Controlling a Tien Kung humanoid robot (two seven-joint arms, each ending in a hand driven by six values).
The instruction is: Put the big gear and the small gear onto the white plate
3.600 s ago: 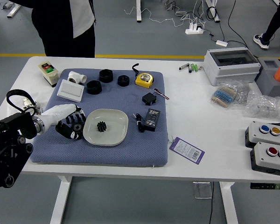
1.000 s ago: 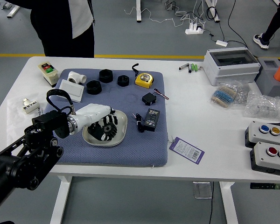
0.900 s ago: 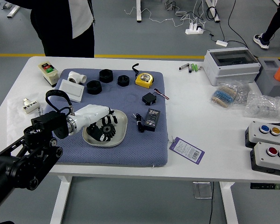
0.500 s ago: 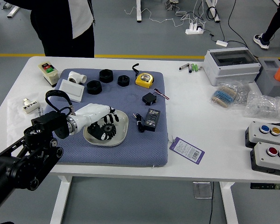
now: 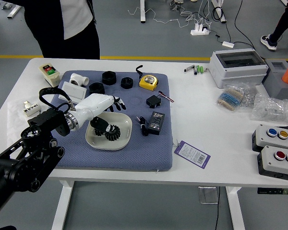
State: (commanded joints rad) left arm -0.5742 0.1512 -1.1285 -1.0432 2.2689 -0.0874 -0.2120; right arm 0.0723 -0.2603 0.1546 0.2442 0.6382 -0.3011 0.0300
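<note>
A: Checking on the left robot hand. Holding anything?

B: Nope, wide. Fingers spread over the white plate's far side, thumb low nr. the big gear. Can't tell re: thumb contact.

A: Big gear pos.?

B: On the white plate, inside the rim, toward the counter's near edge, slightly right of centre. Flat or slightly tilted, hard to say.

A: And the small gear?

B: Prob. the dark bit just left of the big gear, partly hidden by the thumb. Can't fully confirm.

A: Why so low w/ the hand?

B: Prob. for a soft set-down, w/o bounce or roll over the shallow rim.

A: And why the blue padded mat underneath?

B: For cushioning & less slip, prob.

A: Next?

B: Looks like release stage, task approx. done. Lift straight up, thumb clear of the teeth, then back toward the left edge. Otherwise, risk of dragging a gear or tipping the white plate.

A: Any help from the person?

B: None visible. Standing beyond the far edge, nr. the left corner, hands out of view.
</note>
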